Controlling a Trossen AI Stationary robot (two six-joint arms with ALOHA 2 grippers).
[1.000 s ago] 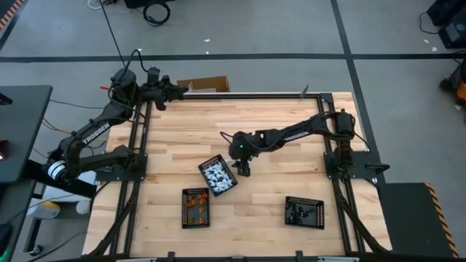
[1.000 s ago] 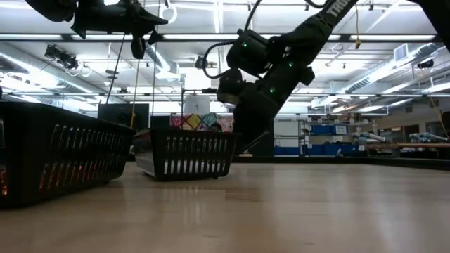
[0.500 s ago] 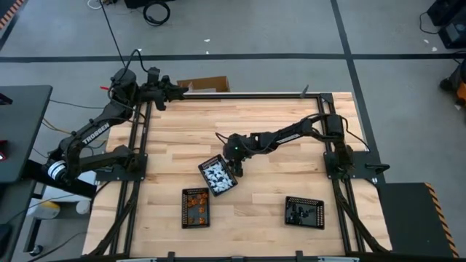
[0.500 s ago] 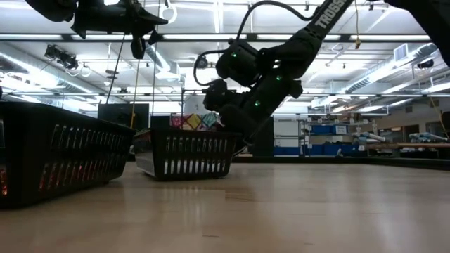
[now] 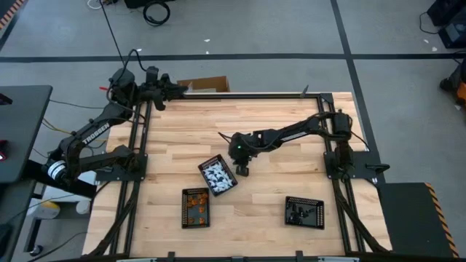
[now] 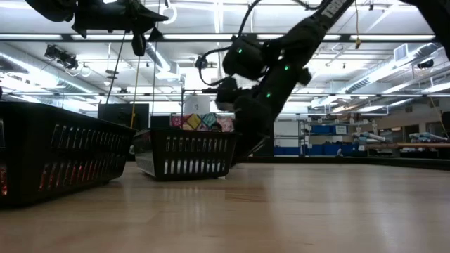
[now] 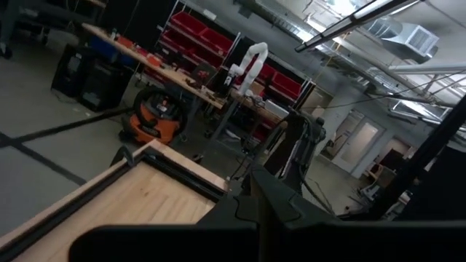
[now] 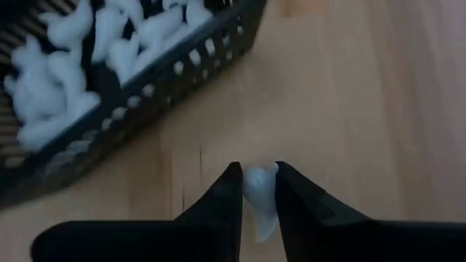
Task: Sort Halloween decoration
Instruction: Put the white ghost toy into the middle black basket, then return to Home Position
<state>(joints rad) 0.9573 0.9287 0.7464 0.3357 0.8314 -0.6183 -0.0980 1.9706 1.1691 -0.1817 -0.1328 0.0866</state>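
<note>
My right gripper stands just right of a black tray filled with white Halloween decoration pieces. It is shut on one small white piece. In the right wrist view that tray lies close ahead of the fingers. In the low view the gripper reaches down behind the tray. A tray of orange pieces and a tray of black pieces sit near the front edge. My left gripper waits shut, raised over the far left corner. My right gripper pinches the white piece between its two fingertips, which point down at the table from above. The piece's end shows a little past the fingertips. Whether it rests on the wood or hangs clear, I cannot tell.
Bare wood stretches across the far half of the table and between the trays. A brown box lies just beyond the far edge. Black frame rails run along both sides.
My right gripper dipped toward the tray of white pieces, then drew back a little toward the table's right and rose slightly. The trays have kept their places.
</note>
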